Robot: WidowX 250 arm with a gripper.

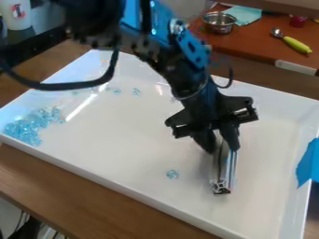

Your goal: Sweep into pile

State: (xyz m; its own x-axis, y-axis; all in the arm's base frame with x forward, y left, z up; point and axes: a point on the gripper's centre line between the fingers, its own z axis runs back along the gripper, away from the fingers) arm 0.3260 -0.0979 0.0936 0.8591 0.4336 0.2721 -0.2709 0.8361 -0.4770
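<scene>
Clamping a silvery bar [226,170] inside the white tray [124,140], the black gripper [223,147].

No words or numbers can be read. The white cup [16,19], beyond the far left side of the tray [137,149], bears a small red and dark mark on its side, with print too small to make out.

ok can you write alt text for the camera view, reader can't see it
A black robot gripper holds a silver tool in a white tray. Clear blue pieces cluster toward the tray's left corner, with one loose piece left of the tool and a few strays toward the far side.
</scene>
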